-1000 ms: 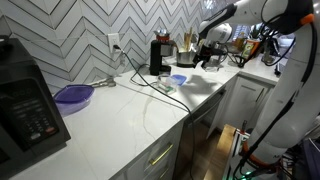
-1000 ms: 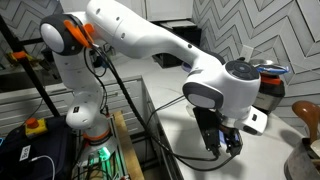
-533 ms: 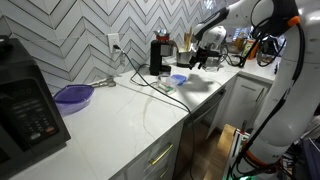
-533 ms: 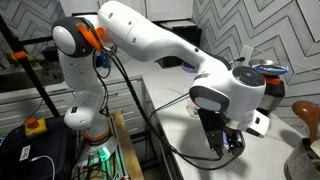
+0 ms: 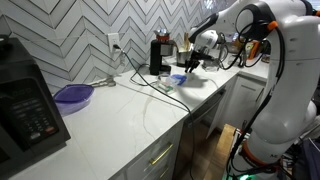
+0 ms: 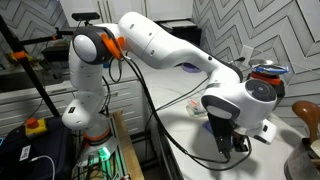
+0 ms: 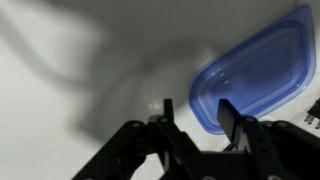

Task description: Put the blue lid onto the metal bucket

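Now, blue lid (image 7: pixel 255 65): it is seen lying flat on the pale worktop (image 7: pixel 50 110), toward 2 o'clock in the wrist view.
Hand (image 7: pixel 197 112): it is part open and nothing is held. One of its fingers (image 7: pixel 231 118) is laid over the lid's near rim, and the other is over bare worktop.
Step in hand: this is judged to be the reach for the lid, which has not yet been gripped or lifted.
Doing it well: the rim should be straddled, one finger inside and one outside. The hand should be lowered until the tips nearly meet the worktop, then closed gently, since a shallow plastic piece may be pushed aside or tipped. The lid should be kept level once raised.
Metal bucket: it can be picked out at the lower right of one exterior view, so it can be located before the carry is begun.
Surroundings: a black coffee maker (image 5: pixel 158 55) is near, at 10 o'clock from the lid (image 5: pixel 178 79). A purple dish (image 5: pixel 73 95) lies well apart at 9 o'clock.
Views compared: the finger-over-rim overlap is shown only by the wrist view. The lid's place among its neighbours is given by an exterior view. Elsewhere the lid is hidden behind the stooping hand (image 6: pixel 238 143).
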`<state>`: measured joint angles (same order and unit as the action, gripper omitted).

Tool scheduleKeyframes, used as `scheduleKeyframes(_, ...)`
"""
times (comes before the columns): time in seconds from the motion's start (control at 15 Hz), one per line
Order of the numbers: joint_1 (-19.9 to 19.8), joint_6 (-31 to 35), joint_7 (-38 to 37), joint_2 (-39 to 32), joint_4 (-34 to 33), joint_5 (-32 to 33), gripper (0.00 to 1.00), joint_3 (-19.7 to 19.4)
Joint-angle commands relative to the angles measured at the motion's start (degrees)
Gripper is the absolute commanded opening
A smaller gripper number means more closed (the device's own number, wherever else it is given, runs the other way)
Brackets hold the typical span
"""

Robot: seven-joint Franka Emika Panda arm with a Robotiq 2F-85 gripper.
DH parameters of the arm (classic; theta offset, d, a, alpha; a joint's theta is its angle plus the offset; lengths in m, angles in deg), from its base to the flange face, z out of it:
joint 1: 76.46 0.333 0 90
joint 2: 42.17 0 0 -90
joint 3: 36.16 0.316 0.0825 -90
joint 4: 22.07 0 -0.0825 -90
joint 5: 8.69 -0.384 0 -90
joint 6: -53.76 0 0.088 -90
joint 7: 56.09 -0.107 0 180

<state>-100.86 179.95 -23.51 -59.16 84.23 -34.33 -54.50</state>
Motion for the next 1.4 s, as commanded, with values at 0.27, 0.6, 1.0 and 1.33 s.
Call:
scheduleKeyframes(0.27,-4.2,-1.6,-1.0,-5.8,-4.3,-0.1,0.17,3.9)
scheduleKeyframes(0.6,-5.6,-1.6,-0.6,-5.5,-3.9,-0.7,0.41,5.0)
scheduleKeyframes(1.0,-6.7,-1.8,0.3,-4.1,-3.7,-1.7,0.33,5.6)
scheduleKeyframes(1.33,-6.6,-2.3,0.4,-4.3,-3.9,-1.6,0.28,6.1)
